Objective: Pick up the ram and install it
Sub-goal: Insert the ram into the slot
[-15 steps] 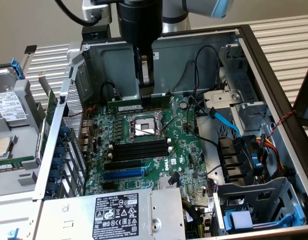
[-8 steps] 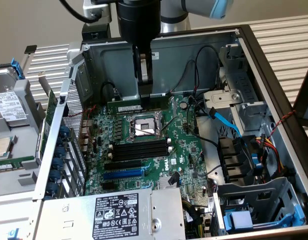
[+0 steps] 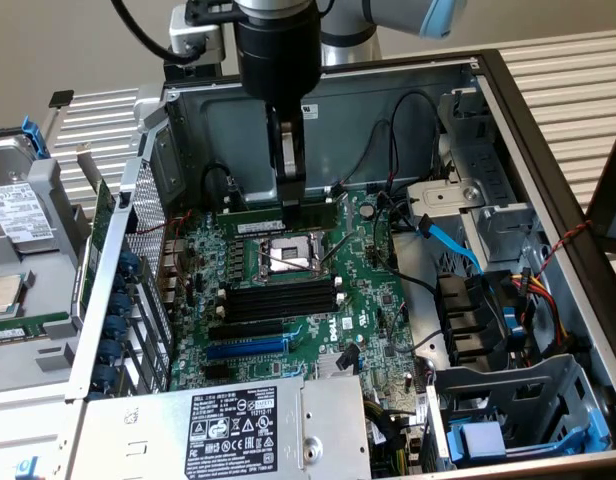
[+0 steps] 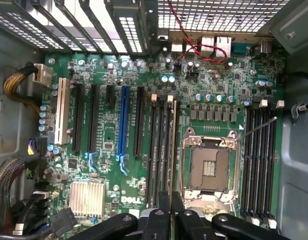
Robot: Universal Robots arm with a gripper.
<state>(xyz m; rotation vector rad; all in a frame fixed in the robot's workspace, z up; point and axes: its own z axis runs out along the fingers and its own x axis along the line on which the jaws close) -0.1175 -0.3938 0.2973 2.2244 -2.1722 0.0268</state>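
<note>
The ram (image 3: 253,212) is a long green stick held level and edge-down above the motherboard (image 3: 373,300) inside the open computer case. My gripper (image 3: 290,200) comes straight down from above and is shut on the stick's middle. In the wrist view the ram (image 4: 173,145) shows edge-on as a thin line running out from my gripper (image 4: 171,212). It lies parallel to the black memory slots (image 4: 159,150), just at their edge beside the CPU socket (image 4: 210,167). In the exterior view these slots (image 3: 278,300) lie bare on the near side of the socket (image 3: 286,256).
A blue expansion slot (image 3: 246,350) sits beside the black slots. A second bank of black slots (image 4: 259,160) lies past the socket. The power supply (image 3: 238,425) is at the front, with blue cables (image 3: 453,245) and a drive cage (image 3: 528,410) on the exterior view's right. A hard drive (image 3: 18,215) lies outside the case.
</note>
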